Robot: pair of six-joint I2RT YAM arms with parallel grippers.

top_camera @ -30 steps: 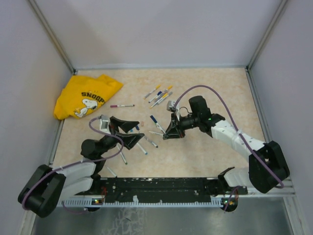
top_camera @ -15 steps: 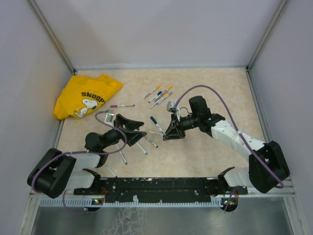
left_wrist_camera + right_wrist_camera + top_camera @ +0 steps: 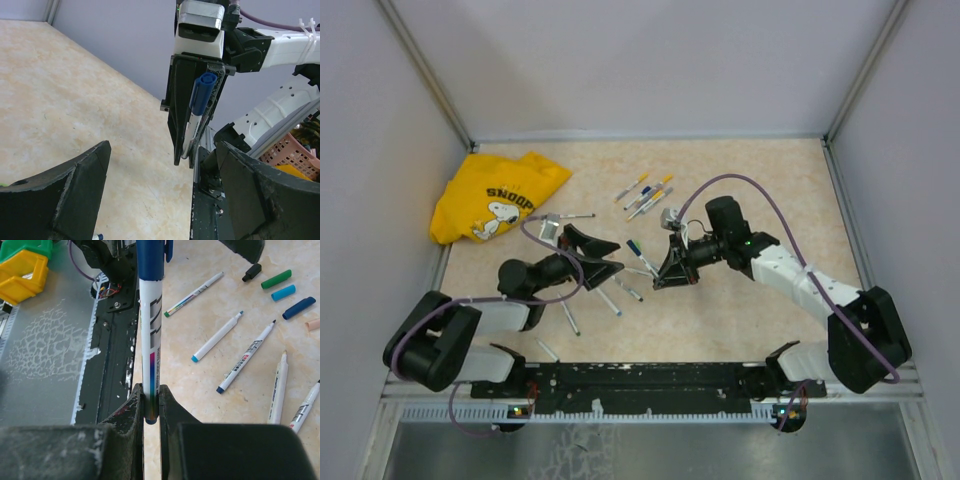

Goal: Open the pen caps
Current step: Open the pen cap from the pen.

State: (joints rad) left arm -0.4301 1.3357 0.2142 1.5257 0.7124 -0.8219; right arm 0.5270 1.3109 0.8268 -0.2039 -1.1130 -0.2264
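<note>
Speckled beige table (image 3: 750,180), grey walls (image 3: 650,60) well back from both arms. So the right gripper (image 3: 664,278) pinches a pen (image 3: 150,340), its blue cap (image 3: 202,92) pointing toward the left gripper (image 3: 608,256), fingers nearly closed.

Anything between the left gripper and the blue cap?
Nothing. In the left wrist view the open left gripper faces the blue cap across a bare gap; the right gripper holds that pen.

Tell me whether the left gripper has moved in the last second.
Yes. The left gripper has shifted away from the base rail, toward the right gripper.
</note>
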